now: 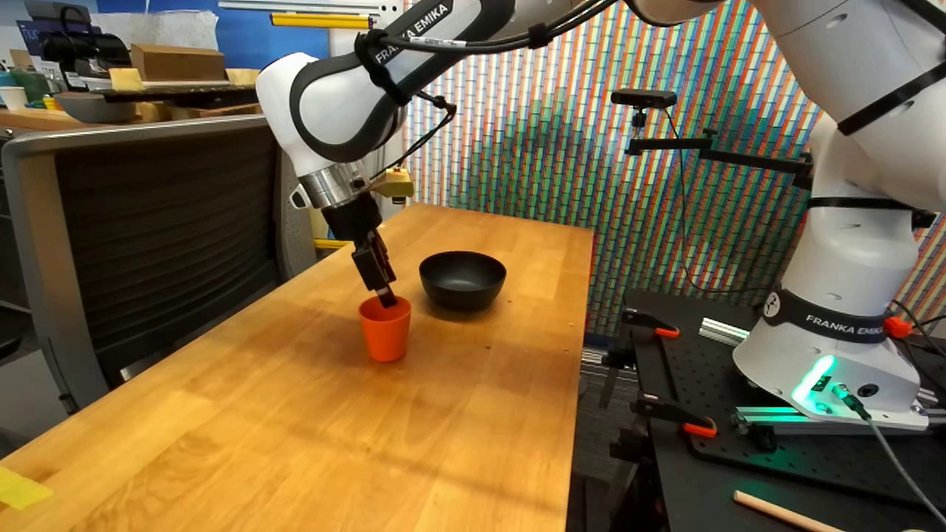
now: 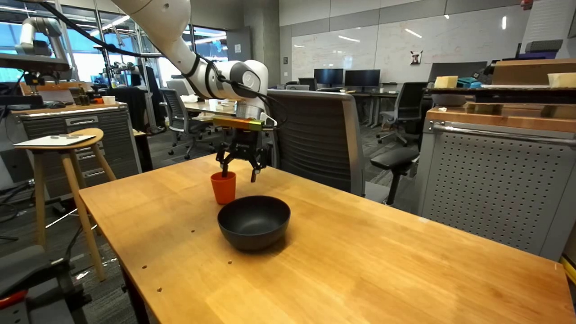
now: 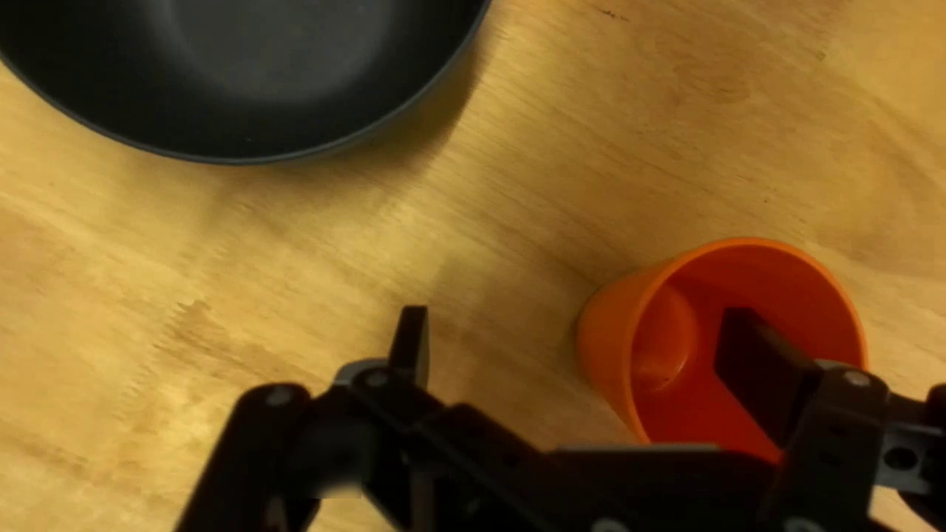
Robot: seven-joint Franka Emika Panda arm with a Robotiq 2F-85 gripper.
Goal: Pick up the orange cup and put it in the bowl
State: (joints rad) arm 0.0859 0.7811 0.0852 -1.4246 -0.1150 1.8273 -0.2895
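Note:
The orange cup point(image 1: 386, 336) stands upright on the wooden table, and it also shows in an exterior view point(image 2: 224, 190) and the wrist view point(image 3: 607, 332). The black bowl point(image 1: 462, 299) stands beside it, apart from it, in both exterior views point(image 2: 253, 239). Part of the bowl point(image 3: 244, 137) shows at the wrist view's upper left. My gripper point(image 2: 239, 177) is wide open and points down at the cup. One finger reaches inside the cup's mouth and the other hangs outside over the table, with the near cup wall between them. In the wrist view both fingers point(image 3: 576, 314) stand apart from that wall.
The wooden table point(image 1: 443, 443) carries the cup and bowl. A grey-framed office chair point(image 1: 170, 222) stands close along the table's edge, behind the gripper in an exterior view point(image 2: 310, 135). A yellow patch point(image 1: 21, 489) lies on a table corner.

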